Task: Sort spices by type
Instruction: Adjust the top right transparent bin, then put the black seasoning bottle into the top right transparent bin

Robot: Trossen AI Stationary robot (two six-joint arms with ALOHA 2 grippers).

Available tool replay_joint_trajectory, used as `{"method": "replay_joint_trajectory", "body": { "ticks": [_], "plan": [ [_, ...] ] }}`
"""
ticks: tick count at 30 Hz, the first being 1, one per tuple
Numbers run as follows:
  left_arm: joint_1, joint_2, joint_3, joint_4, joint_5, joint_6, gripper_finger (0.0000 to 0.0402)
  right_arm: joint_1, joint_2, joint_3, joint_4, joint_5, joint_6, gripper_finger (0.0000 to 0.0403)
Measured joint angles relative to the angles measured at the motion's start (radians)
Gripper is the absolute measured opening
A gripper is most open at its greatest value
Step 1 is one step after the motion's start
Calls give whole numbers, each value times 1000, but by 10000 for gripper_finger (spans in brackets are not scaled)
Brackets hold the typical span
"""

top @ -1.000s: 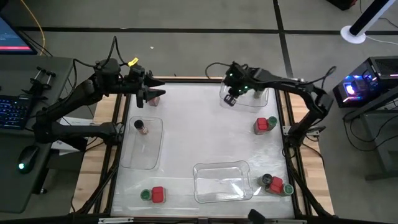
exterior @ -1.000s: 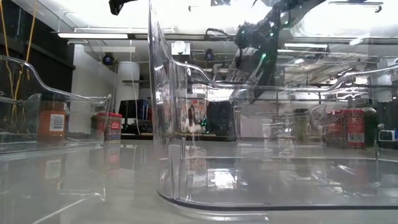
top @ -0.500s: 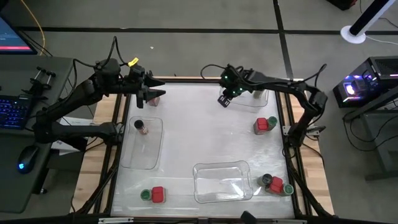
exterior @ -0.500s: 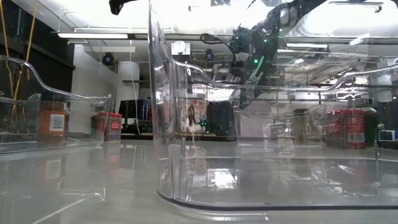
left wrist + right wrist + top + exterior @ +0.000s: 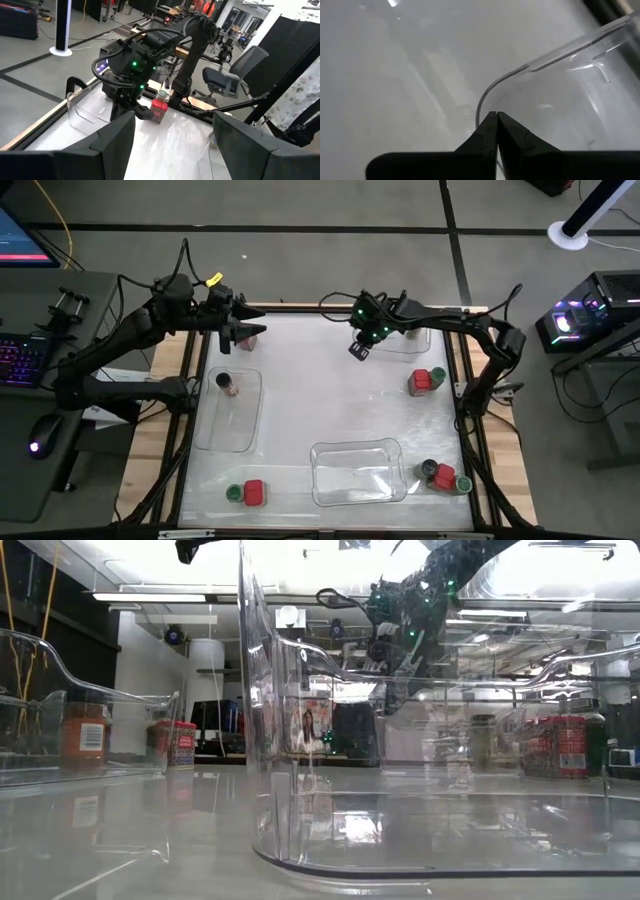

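The right gripper (image 5: pixel 359 350) hangs above the far middle of the tabletop (image 5: pixel 330 395), just beside the corner of the clear tray (image 5: pixel 420 345) at the far right. Its two fingers (image 5: pixel 492 132) are pressed together with nothing between them, and the rounded rim of that tray lies under the fingertips.

The left gripper (image 5: pixel 243 332) waits over the far left corner. Its fingers (image 5: pixel 112 137) stand apart, and I cannot tell if something is between them.

The spices are spread in small groups. One brown jar with a dark lid (image 5: pixel 228 384) stands in the clear tray on the left (image 5: pixel 225 435). A red box (image 5: pixel 421 382) with a green-lidded jar (image 5: pixel 438 375) just beside it stands at the right edge, near the far-right tray. Another red box (image 5: pixel 253 492) and a green lid (image 5: pixel 234 493) are at the near left. At the near right a red box (image 5: pixel 443 478) touches a dark-lidded jar (image 5: pixel 428 469). The tray in the near middle (image 5: pixel 358 472) holds nothing that I can see.
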Motion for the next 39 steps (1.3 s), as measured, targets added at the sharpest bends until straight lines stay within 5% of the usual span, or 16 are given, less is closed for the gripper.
{"method": "replay_joint_trajectory", "body": {
  "ticks": [13, 28, 32, 39],
  "plan": [
    [0, 0, 0, -37, 0, -2, 255, 67, 0, 0, -9, -102, 0, 0],
    [0, 0, 0, -48, 0, 6, 255, 23, -77, 229, -210, 10, 32, 5],
    [0, 0, 0, -62, 0, 20, 255, 71, -159, 220, -348, 5, 128, 46],
    [0, 0, 0, -73, 0, 31, 255, 271, -366, 80, -601, 2, 437, 177]
  ]
}}
